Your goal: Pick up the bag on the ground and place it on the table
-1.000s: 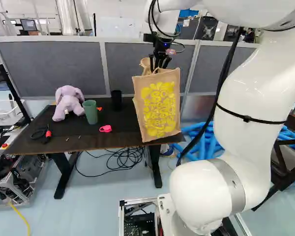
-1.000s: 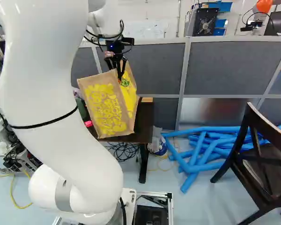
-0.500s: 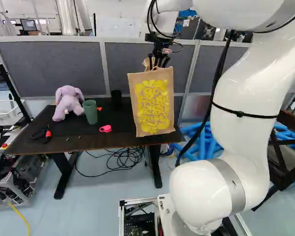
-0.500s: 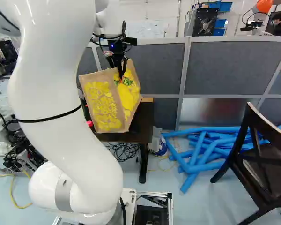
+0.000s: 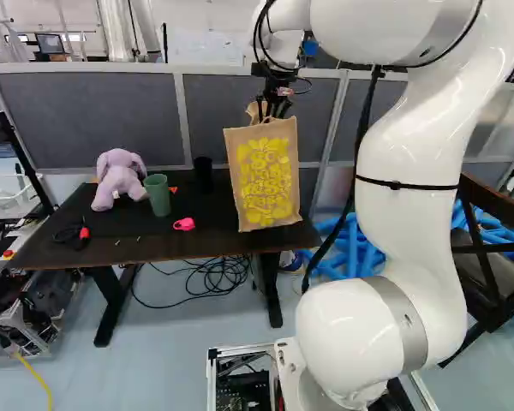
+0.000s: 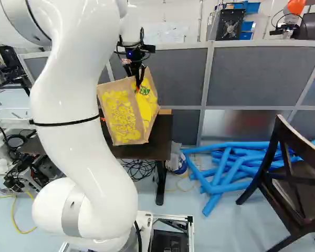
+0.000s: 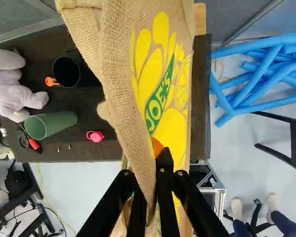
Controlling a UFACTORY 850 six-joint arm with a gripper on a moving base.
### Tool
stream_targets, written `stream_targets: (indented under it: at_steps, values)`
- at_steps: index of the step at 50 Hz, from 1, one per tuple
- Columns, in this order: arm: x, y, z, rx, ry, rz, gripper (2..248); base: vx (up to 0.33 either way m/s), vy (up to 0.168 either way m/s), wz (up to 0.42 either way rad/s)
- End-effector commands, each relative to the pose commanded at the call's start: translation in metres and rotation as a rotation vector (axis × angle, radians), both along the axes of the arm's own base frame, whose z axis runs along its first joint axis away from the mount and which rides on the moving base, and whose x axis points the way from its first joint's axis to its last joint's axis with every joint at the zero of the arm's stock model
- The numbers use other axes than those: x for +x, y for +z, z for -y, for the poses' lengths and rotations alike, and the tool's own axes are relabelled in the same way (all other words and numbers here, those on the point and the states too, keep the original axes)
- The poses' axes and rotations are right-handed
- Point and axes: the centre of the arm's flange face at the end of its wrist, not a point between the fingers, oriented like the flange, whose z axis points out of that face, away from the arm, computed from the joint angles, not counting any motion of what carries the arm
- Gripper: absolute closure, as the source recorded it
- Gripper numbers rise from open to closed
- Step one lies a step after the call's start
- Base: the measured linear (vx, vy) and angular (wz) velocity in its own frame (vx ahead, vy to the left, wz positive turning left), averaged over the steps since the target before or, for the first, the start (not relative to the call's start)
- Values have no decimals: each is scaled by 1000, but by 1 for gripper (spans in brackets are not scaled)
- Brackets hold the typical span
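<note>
End effector (image 7: 155,160) is pinching upper part of bag (image 5: 265,180) | bag over worktop (image 5: 171,244), right of centre in left base view, contact unclear | step: likely placing | next: settle base gently, then release

Bag (image 7: 175,128), side w/ green band (image 7: 159,101): "JOE'S". Other side: yellow lettering (image 5: 264,181), illeg.

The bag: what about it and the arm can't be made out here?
Inside of the bag: hidden by its front, left base view.
Whether its bottom touches the table: hidden beneath the bag, wrist view.
Top of the arm: cut off by the upper edge, left base view.
</note>
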Motion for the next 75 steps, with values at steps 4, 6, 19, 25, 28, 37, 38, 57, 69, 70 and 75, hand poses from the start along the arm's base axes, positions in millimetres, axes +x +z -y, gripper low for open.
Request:
stream_targets:
  at_steps: [4,6,19,25,28,37,38,57,69,70,75]
  values:
    - [9,-6,1,0,-2,-4,225,0,0,0]
    - [13,-9,1,0,-4,-6,225,0,0,0]
    - [34,-29,6,-1,-13,-14,225,0,0,0]
    - [39,-38,7,-2,-16,-25,225,0,0,0]
    - [41,-43,8,-2,-17,-32,225,0,0,0]
    - [46,-57,8,-3,-17,-54,225,0,0,0]
    - [47,-58,8,-3,-17,-56,225,0,0,0]
    - [58,-88,9,-4,-20,-93,225,0,0,0]
    - [67,-107,9,-5,-22,-103,225,0,0,0]
    - [67,-108,9,-5,-22,-104,225,0,0,0]
    - [69,-114,9,-6,-23,-109,225,0,0,0]
